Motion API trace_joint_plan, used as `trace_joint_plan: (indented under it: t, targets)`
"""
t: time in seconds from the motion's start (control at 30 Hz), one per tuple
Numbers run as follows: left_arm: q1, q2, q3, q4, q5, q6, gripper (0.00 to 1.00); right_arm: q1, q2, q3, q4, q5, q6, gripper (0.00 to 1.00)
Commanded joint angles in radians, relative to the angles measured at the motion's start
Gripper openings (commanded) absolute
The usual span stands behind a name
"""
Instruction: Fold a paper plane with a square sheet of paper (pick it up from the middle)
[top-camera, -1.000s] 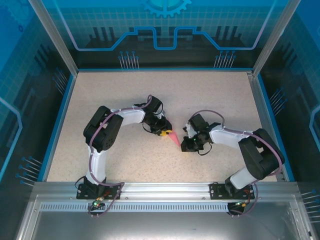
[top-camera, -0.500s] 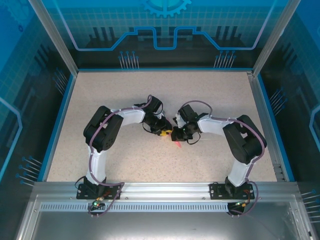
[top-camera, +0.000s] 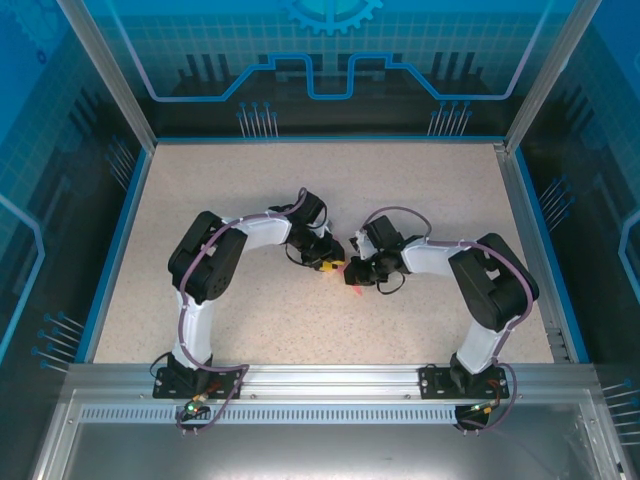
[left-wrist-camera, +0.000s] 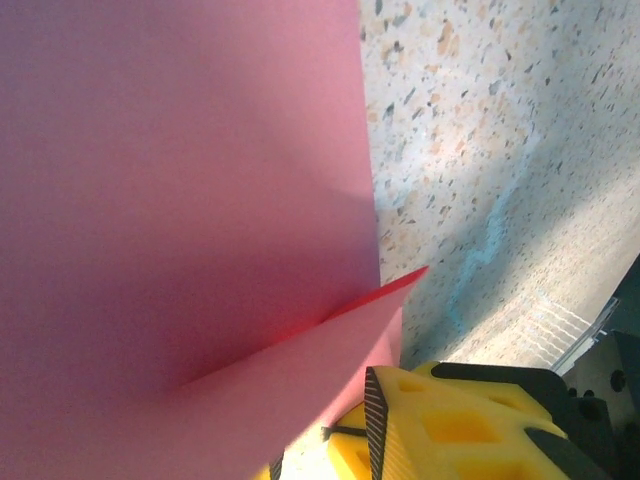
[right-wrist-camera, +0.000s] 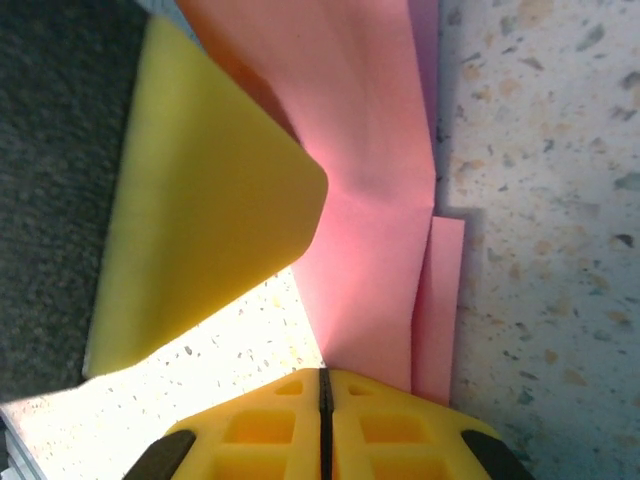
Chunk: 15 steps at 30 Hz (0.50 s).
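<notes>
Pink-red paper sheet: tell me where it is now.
In the top view, the folded pink-red paper sheet is near the middle of the speckled table, between the left pincer and the right pincer.

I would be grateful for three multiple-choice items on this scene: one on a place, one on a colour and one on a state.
1. Where does the pink paper sit?
A. At the far left corner.
B. Between the left gripper and the right gripper.
C. At the near right corner.

2. What colour are the fingers of the right gripper?
A. Blue.
B. Green.
C. Yellow.

3. How do the right gripper's jaws stand?
A. Closed together.
B. Wide apart.
C. One finger missing.

Answers:
1 B: the top view shows the paper where the two arms meet.
2 C: the right wrist view shows yellow pads.
3 A: a thin seam is all that parts them there.
</notes>
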Motion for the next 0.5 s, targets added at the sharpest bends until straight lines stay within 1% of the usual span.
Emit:
trace_joint_plan:
  t: [0.0,0.1,0.2,0.47]
  targets:
    - [0.034,0.051,0.02,-0.026,-0.111,0.074,0.31,-0.006,0.047,-0.074,-0.125,0.043,0.005,0.09]
    - [0.054,0.05,0.022,0.011,-0.086,0.087,0.31,-0.007,0.055,-0.079,-0.12,0.039,0.008,0.09]
    - [0.077,0.051,0.017,0.064,-0.037,0.098,0.31,-0.007,0.062,-0.079,-0.119,0.039,0.009,0.09]
    - [0.12,0.042,0.033,0.091,-0.025,0.14,0.31,-0.007,0.068,-0.08,-0.123,0.039,0.006,0.08]
